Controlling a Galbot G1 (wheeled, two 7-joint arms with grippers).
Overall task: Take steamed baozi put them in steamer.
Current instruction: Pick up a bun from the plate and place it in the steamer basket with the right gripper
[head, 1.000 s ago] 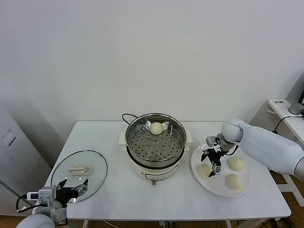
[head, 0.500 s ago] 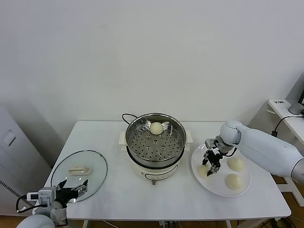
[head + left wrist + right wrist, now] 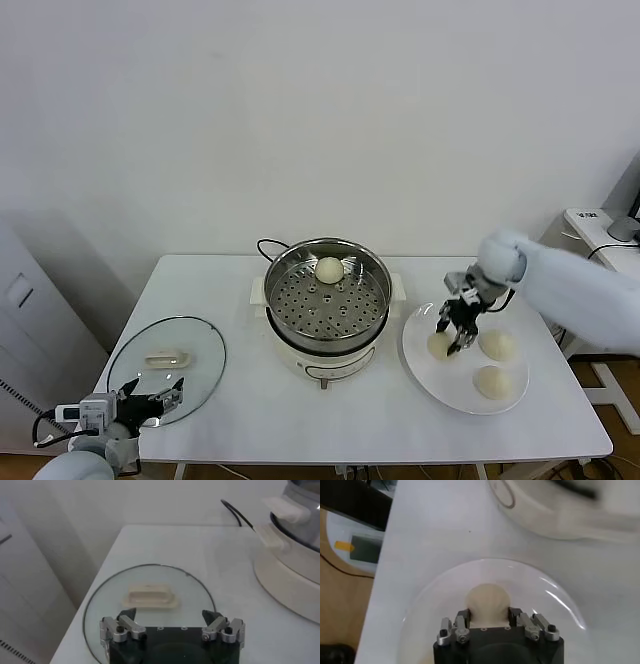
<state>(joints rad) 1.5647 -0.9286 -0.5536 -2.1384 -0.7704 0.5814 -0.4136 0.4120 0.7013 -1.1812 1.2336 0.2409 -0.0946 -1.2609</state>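
1. At the lower left of the head view, the left gripper (image 3: 160, 398) waits at the near table edge with its fingers spread wide, holding nothing, just beside the glass lid (image 3: 168, 368).
2. At the right, the right gripper (image 3: 457, 327) is closed on one steamed baozi (image 3: 439, 345) over the white plate (image 3: 440, 385); the wrist view shows the bun (image 3: 487, 603) between both fingers.
3. Two more buns (image 3: 497, 345) lie on the plate, right of the gripper.
4. In the middle, the steamer (image 3: 327, 303) stands on the table (image 3: 230, 290) with one bun (image 3: 329, 269) at the far side of its perforated tray.
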